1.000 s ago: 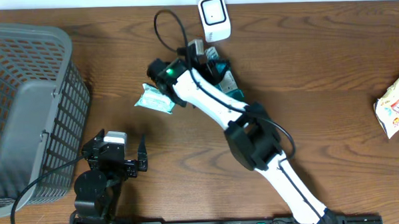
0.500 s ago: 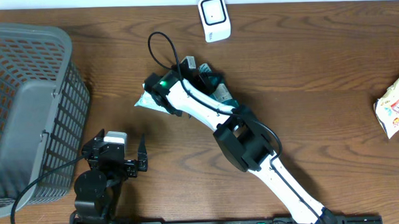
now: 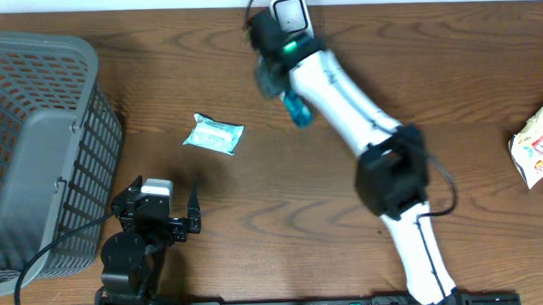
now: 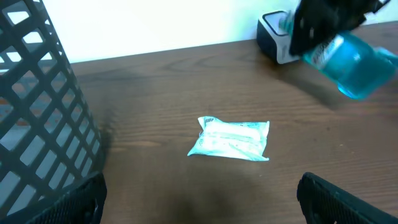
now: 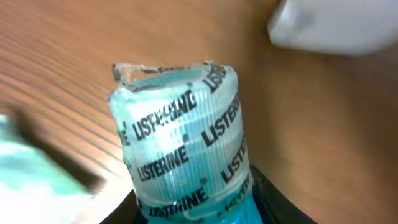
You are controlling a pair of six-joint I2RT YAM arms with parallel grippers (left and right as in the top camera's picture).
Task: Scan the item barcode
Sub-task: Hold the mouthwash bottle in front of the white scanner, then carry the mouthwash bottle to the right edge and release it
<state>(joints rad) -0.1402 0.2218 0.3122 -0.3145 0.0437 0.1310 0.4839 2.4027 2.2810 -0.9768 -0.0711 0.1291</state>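
Note:
A blue Listerine bottle (image 3: 295, 108) hangs in the air just below the white barcode scanner (image 3: 289, 11) at the table's far edge. My right gripper (image 3: 278, 84) is shut on the bottle. In the right wrist view its ribbed cap (image 5: 180, 155) fills the frame, rising between the dark fingers (image 5: 273, 202), with the scanner (image 5: 336, 25) blurred at the top right. The left wrist view shows the bottle (image 4: 351, 62) in front of the scanner (image 4: 277, 37). My left gripper (image 3: 185, 219) rests near the front left, open and holding nothing (image 4: 201, 199).
A light blue packet (image 3: 214, 134) lies flat on the wood left of centre (image 4: 233, 138). A grey mesh basket (image 3: 35, 134) fills the left side (image 4: 37, 112). A snack bag (image 3: 538, 143) sits at the right edge.
The right arm has carried the bottle toward the far edge, from beside the packet to just below the scanner. The packet is now uncovered. The left arm has not moved.

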